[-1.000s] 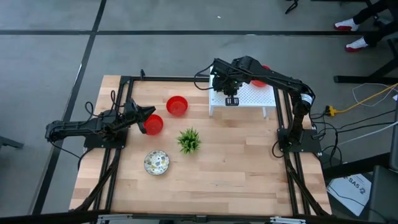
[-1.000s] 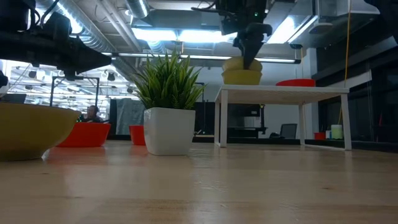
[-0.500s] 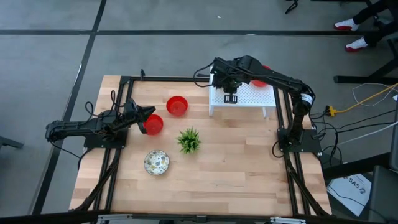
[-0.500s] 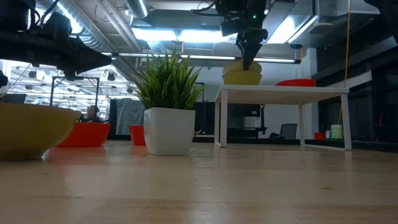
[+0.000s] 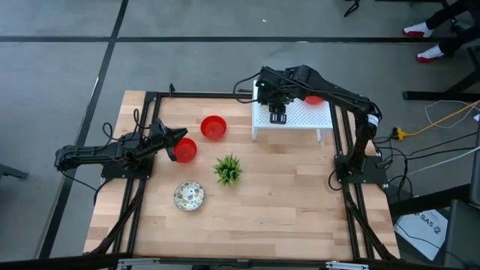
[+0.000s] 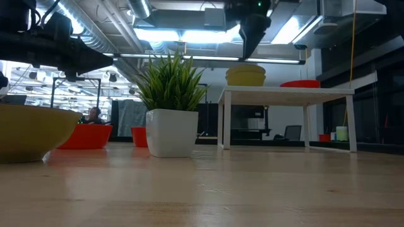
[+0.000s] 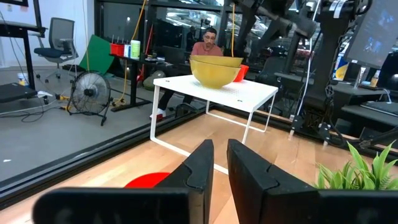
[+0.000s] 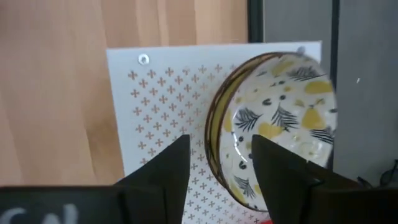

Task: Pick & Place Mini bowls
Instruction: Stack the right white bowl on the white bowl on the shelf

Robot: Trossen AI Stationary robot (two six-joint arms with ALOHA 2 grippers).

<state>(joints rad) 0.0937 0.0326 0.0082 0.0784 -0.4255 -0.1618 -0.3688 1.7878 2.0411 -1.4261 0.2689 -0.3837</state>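
right tool point(image 5: 278, 114) parted, left tool point(image 5: 174, 145) narrow

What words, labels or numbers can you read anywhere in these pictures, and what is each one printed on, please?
"SA5": on a white sheet lying on the floor beyond the table's right front corner, high view; the characters after it are too small to read.
Pale lettering on the right gripper's housing, right wrist view: cut off and blurred, unreadable.
Nothing readable on the patterned bowl, the white rack or the plant pot.
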